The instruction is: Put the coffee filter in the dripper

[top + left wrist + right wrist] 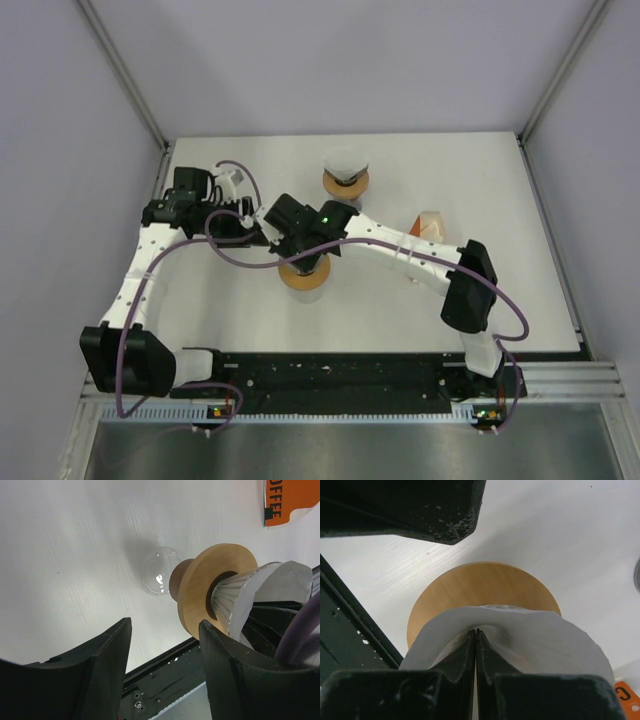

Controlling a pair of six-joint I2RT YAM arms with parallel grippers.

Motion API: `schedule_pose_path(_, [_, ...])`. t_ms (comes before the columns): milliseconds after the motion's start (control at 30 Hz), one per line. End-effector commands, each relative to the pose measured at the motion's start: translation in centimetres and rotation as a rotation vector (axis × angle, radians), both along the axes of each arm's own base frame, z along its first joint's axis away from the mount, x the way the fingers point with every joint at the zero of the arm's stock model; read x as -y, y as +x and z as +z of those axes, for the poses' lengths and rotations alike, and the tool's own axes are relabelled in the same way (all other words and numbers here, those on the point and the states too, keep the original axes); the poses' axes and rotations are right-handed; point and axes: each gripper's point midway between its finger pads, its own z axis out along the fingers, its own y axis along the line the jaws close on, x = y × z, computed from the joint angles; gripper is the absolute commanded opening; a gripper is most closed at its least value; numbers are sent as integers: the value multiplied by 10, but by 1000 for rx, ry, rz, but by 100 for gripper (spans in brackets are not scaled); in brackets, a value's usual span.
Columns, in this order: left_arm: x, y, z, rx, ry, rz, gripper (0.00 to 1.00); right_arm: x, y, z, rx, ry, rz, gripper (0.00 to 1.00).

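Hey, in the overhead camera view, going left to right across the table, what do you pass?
left gripper → near wooden dripper → far wooden dripper at the back of the table → orange coffee packet

Item 1: white worktop (500, 180), rectangular, matt, faint grain.

Item 2: orange packet (430, 224), lying right of centre, about midway between the far and near edges. In the left wrist view it (292, 500) bore the black letters "OFFEE".

Item 3: wooden ring with a pale cone-shaped top (346, 172), upright near the middle of the far edge, well apart from the packet.

Item 4: black strip (340, 372) along the near edge.

Item 5: slanted metal post (120, 75) at the far left corner.
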Motion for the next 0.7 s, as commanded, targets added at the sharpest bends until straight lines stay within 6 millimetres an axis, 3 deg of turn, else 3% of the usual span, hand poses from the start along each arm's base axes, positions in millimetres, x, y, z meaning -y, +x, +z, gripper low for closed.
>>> schedule_pose_path(0, [41, -2, 60, 170, -235, -131, 62, 33, -9, -66, -140, -233, -24, 0])
schedule_pose_path(400, [55, -3, 72, 140, -356, -147, 68, 34, -5, -81, -141, -262, -33, 0])
schedule_pose_path(667, [45, -6, 80, 119, -360, -113, 61, 36, -7, -92, -153, -267, -38, 0])
